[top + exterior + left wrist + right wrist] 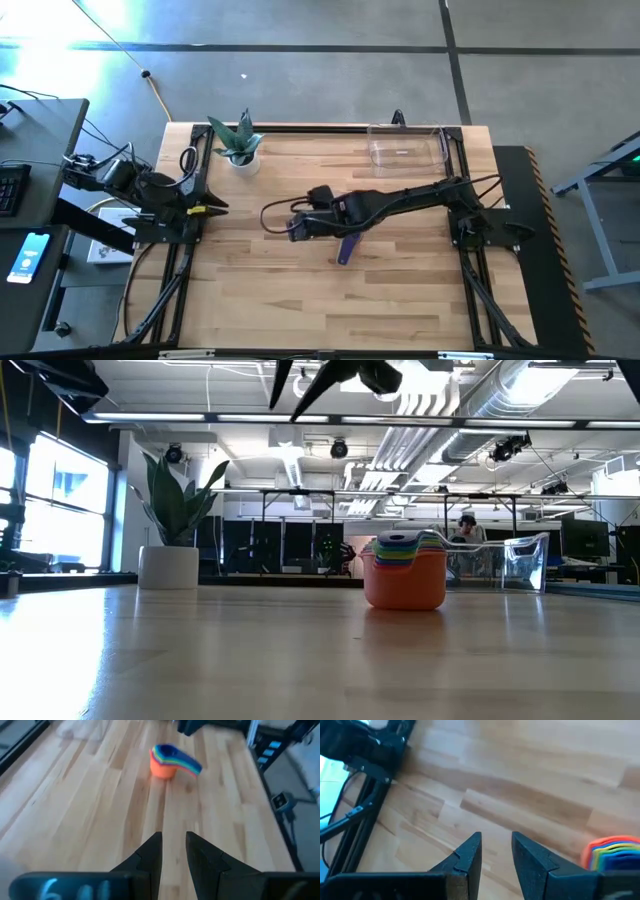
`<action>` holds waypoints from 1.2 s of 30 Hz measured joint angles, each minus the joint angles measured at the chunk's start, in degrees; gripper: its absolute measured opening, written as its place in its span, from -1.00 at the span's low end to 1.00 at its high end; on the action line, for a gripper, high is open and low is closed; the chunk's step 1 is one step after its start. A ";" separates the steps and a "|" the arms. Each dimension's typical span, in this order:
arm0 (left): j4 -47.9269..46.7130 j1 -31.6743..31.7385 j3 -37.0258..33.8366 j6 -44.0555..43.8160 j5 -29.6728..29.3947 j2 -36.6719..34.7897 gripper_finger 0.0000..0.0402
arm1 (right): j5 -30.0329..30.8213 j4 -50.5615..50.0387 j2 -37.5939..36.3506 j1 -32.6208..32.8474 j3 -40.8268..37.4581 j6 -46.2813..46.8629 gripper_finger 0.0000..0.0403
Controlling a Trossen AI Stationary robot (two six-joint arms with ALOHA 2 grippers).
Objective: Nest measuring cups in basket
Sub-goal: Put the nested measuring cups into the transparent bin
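The cups (405,568) stand nested in one stack near the middle of the table (300,300), orange outermost, with yellow, green and blue rims showing inside it and the handles fanned to one side. They are not in the basket (406,147), which sits well apart at the far right corner. We judge the stack light, stiff and smooth: thin plastic that could slide on the wood or come apart if tipped. The safest hold looks to be across the orange wall or on the bundled handles, kept level so the inner cups stay seated.

Our right gripper (496,851) hangs above the table just beside the stack, fingers a little apart and holding nothing. Our left gripper (173,851) waits at the left edge, facing the cups from well away, fingers parted by a narrow gap and also empty.

A white plant pot (240,160) stands at the far left. We can read no brand, label or writing on the cups or basket.
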 joint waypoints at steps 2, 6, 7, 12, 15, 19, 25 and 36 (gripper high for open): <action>3.39 0.00 -2.99 0.01 0.07 -2.17 -0.62 | 1.37 -3.43 0.00 -0.13 2.95 -1.12 -0.51; 12.53 0.00 -9.36 0.54 -0.22 -5.68 -0.62 | 4.47 -11.65 0.00 -0.25 8.75 -3.31 -0.51; 15.09 0.01 -10.91 0.87 -0.43 -6.37 -0.62 | 5.20 -13.71 0.00 -0.27 10.16 -3.75 -0.51; 27.85 0.04 -18.28 3.38 -1.93 -8.45 -0.62 | 7.39 -21.21 -1.53 -0.80 13.61 -4.16 -0.51; 34.60 0.04 -22.59 4.65 -3.86 -9.20 -0.62 | 6.83 -23.68 -3.70 -1.13 12.44 -4.18 -0.51; 40.80 0.04 -27.49 6.92 -7.52 -10.30 -0.62 | 7.31 -27.54 -4.89 -1.33 12.65 -4.17 -0.51; 41.69 0.04 -32.76 4.87 -7.95 -13.51 -0.62 | 7.40 -28.31 -5.38 -1.47 12.63 -5.68 -0.51; 40.67 0.04 -35.89 10.09 -8.04 -25.72 -0.62 | 7.09 -28.30 -5.40 -1.66 12.63 -3.34 -0.51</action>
